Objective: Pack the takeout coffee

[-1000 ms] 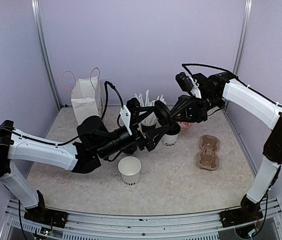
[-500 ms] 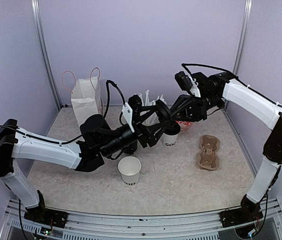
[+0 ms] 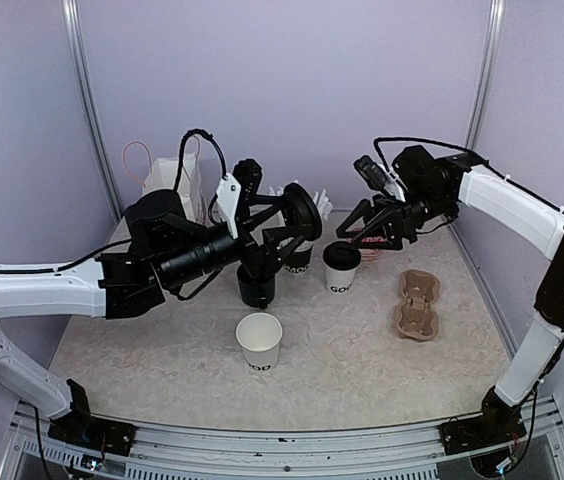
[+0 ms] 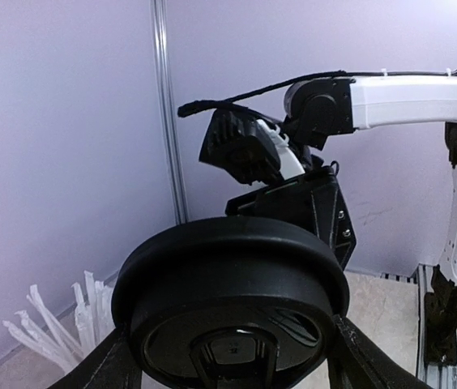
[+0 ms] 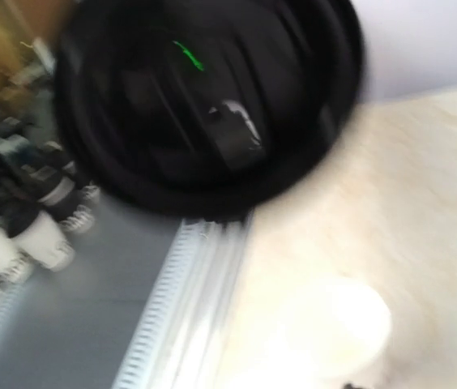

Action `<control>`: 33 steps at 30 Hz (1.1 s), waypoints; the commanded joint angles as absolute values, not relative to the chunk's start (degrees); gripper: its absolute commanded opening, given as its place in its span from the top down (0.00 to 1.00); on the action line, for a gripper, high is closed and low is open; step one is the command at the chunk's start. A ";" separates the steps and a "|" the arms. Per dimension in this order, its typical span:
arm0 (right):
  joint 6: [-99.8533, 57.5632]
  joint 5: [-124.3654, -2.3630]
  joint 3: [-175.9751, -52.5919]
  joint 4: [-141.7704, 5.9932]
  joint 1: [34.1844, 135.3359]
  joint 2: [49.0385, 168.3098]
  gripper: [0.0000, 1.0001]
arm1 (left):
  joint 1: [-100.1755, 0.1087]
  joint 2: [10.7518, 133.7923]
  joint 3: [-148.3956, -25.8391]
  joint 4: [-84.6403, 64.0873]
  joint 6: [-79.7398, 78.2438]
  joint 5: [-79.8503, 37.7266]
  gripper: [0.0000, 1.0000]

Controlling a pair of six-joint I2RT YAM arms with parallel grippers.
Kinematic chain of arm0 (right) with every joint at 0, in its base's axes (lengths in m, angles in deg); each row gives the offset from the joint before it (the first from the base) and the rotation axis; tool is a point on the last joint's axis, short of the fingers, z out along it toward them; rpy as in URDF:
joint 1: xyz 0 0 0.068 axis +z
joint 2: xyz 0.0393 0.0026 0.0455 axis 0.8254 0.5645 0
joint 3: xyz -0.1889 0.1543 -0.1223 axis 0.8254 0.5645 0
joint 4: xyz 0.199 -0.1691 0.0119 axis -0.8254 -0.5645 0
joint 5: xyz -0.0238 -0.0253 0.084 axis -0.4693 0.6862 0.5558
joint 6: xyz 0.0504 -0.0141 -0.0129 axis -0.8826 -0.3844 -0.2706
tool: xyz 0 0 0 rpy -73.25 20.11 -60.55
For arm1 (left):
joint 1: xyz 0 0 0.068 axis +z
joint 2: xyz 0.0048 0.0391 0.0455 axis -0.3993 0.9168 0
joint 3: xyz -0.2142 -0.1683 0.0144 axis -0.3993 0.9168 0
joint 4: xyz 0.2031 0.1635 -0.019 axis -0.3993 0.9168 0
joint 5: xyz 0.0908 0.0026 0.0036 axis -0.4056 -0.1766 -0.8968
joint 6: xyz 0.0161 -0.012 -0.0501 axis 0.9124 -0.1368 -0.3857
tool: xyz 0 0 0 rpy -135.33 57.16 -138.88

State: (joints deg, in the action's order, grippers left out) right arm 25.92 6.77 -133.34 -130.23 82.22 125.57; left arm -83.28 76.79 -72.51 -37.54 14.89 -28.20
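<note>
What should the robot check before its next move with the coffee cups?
1. Black lid gripped by left gripper: ok.
2. Open cup upright, waiting for a lid: ok.
3. Lid lined up over open cup: not ok, it is up high behind it.
4. Second cup has its lid on: ok.
5. Right gripper jaws apart, holding nothing: ok.
6. Cardboard carrier slots free: ok.

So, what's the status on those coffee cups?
Left tool gripping a black lid, raised. Right tool by the lidded cup, grip unclear. Second cup open, no lid yet. Black mug just behind it.
</note>
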 commanded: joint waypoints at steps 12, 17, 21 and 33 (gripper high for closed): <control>14.45 -16.38 -124.48 -111.39 84.67 124.69 0.38 | -79.76 71.67 -86.28 28.64 6.69 -27.33 0.30; 13.37 -19.01 -124.23 -111.56 87.86 127.07 0.38 | -79.32 72.38 -87.02 33.85 6.56 -26.09 0.30; 13.13 -19.75 -123.64 -112.09 90.06 128.66 0.38 | -79.31 75.82 -88.48 38.38 6.91 -25.83 0.31; 14.32 -20.98 -123.60 -114.44 92.20 131.07 0.37 | -79.08 83.73 -91.83 39.06 8.55 -25.52 0.31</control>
